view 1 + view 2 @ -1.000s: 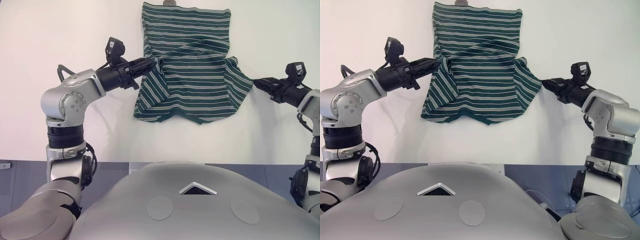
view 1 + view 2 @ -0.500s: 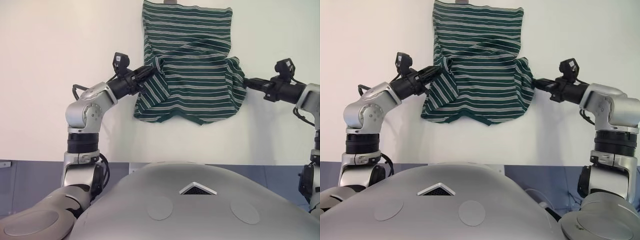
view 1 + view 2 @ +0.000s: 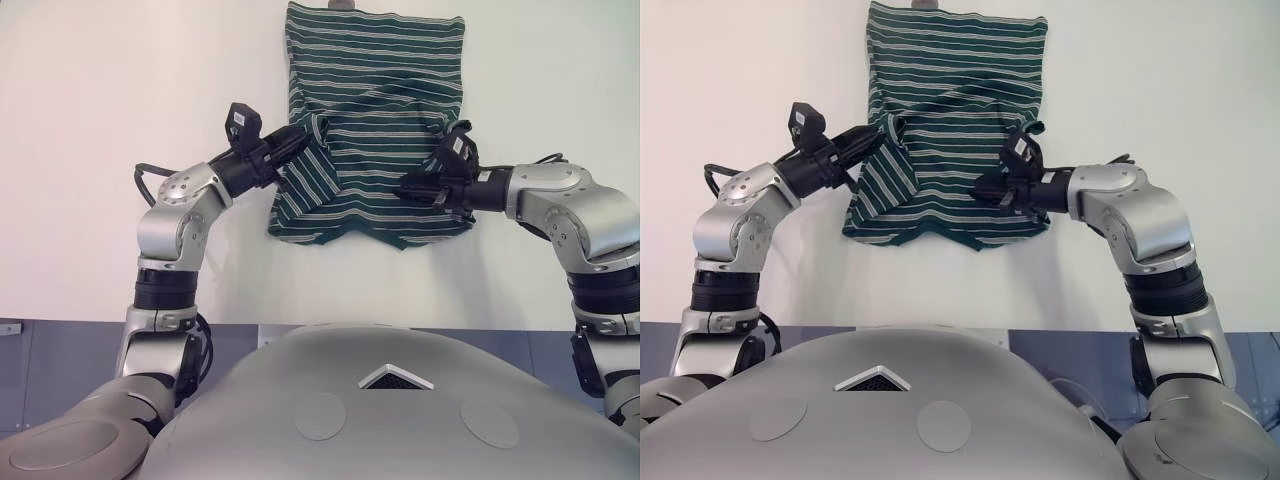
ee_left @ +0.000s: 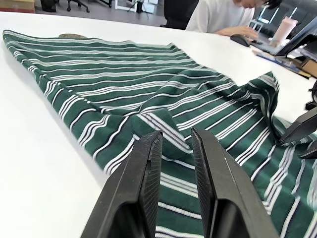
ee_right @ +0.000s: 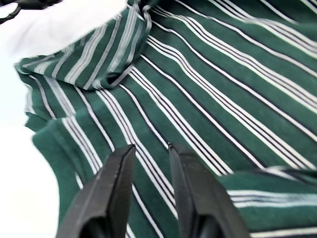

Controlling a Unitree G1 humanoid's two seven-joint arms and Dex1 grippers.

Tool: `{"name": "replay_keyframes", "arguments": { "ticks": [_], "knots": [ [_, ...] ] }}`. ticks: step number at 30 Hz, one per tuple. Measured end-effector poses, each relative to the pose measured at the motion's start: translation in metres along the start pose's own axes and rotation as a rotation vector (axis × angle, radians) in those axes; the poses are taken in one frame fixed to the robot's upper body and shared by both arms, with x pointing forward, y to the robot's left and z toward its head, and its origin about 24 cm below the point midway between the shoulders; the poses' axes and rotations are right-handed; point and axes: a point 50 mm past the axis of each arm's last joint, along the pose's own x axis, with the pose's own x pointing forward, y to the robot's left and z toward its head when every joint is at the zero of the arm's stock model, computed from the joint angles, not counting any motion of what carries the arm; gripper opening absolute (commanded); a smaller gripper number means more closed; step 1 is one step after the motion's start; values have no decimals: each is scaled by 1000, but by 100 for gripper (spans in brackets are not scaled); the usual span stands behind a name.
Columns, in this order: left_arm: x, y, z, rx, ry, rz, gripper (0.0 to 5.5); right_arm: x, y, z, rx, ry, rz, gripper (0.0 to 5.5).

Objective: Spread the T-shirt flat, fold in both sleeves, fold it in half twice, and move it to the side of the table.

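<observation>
— Where do we see the T-shirt (image 3: 375, 100)?

— It lies on the white surface (image 3: 120, 120) straight ahead of us, between our two arms. It is green with thin white stripes, and its long side runs away from us. It is mostly flat, with wrinkles across the middle.

— And the sleeves?

— The left sleeve (image 3: 300, 188) is turned in over the body. The right sleeve (image 3: 465, 160) is bunched along the right edge and folded partly inward.

— Where is our left tool (image 3: 298, 142) against it?

— It is at the shirt's left edge, at the far end of that turned-in sleeve. From the wrist we see its fingers (image 4: 148, 163) a narrow gap apart, tips at a ridge in the cloth. Stripes show flat through the gap, and we see nothing pinched.

— And the right tool (image 3: 408, 188)?

— It is over the shirt's body, in from the right edge, pointing toward the left tool. Its fingers (image 5: 116, 173) also stand slightly apart, low above the stripes, with a fold of cloth just beside one of them.

— Do the two tools touch?

— No, they are apart, with the shirt's middle between them.
</observation>
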Motion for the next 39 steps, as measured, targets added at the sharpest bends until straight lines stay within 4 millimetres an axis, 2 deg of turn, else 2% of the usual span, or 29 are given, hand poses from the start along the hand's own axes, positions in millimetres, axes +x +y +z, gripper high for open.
{"name": "replay_keyframes", "arguments": {
  "ticks": [2,3,5,7,8,10,11,12,13,15,16,19,21,24,27,30,32,34,37,38,39],
  "knots": [
    [-1,2,-1,52,19,14,105,-1,2,4,-37,-23,9,225],
    [-2,4,-1,73,21,22,125,-4,3,8,-55,-37,9,238],
    [-5,6,1,123,19,35,154,-19,3,19,-124,-74,-8,238],
    [-16,9,10,303,29,55,189,-52,-8,34,-293,-95,-112,238],
    [-21,11,11,367,47,55,208,-62,-12,38,-379,-85,-173,238],
    [-37,17,12,578,128,6,248,-76,-21,29,-590,-8,-238,238],
    [-45,23,13,666,180,-19,248,-82,-25,19,-661,48,-247,238],
    [-55,32,11,748,260,-49,248,-87,-34,7,-700,100,-268,238],
    [-62,41,9,782,314,-55,253,-91,-49,-5,-647,121,-333,218],
    [-60,45,6,813,333,-74,253,-88,-65,-11,-597,92,-438,184],
    [-56,44,2,819,330,-98,253,-75,-73,-11,-559,28,-499,162],
    [-52,45,-1,830,322,-112,253,-47,-68,-6,-509,-69,-489,105],
    [-48,44,-3,822,312,-117,253,-21,-60,-11,-487,-89,-439,66],
    [-41,44,-1,815,297,-119,253,1,-52,-13,-480,-94,-421,12],
    [-39,43,1,816,287,-119,253,17,-46,-16,-494,-66,-399,2],
    [-38,42,1,826,283,-132,253,17,-44,-15,-542,-31,-387,2],
    [-40,41,4,858,276,-152,253,8,-41,-14,-567,-15,-350,44],
    [-43,41,6,879,287,-172,253,-9,-43,-8,-591,-16,-339,82],
    [-47,42,9,938,299,-195,253,-34,-47,5,-652,-32,-358,88],
    [-48,41,11,974,295,-208,253,-39,-47,9,-701,-47,-369,88],
    [-51,38,13,1057,292,-242,253,-51,-46,17,-832,-59,-394,88]
  ]
}}
